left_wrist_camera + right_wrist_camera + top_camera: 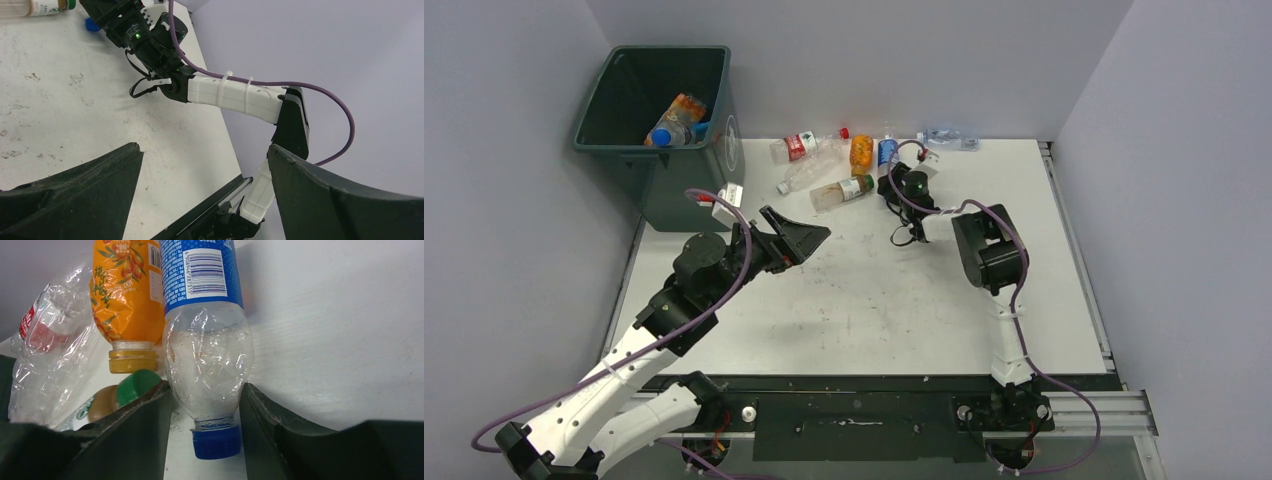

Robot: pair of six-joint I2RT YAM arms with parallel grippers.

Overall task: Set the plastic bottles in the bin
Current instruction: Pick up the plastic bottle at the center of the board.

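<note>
The right tool (206, 390) straddles a clear blue-label bottle (207, 347) lying near the far edge of the bench (874, 300). One finger touches each side of its shoulder, and its blue cap sits between them. The label carries a barcode starting 6 908946. Just beside it lies an orange bottle (127, 295) marked "86" and "100", with a green-capped bottle (135, 386) and a crushed red-label bottle (42, 325) nearby. The left tool (799, 228) hangs open and empty over the bench's left half. The bin (686, 195), at the far left corner, holds more bottles (679, 120).
</note>
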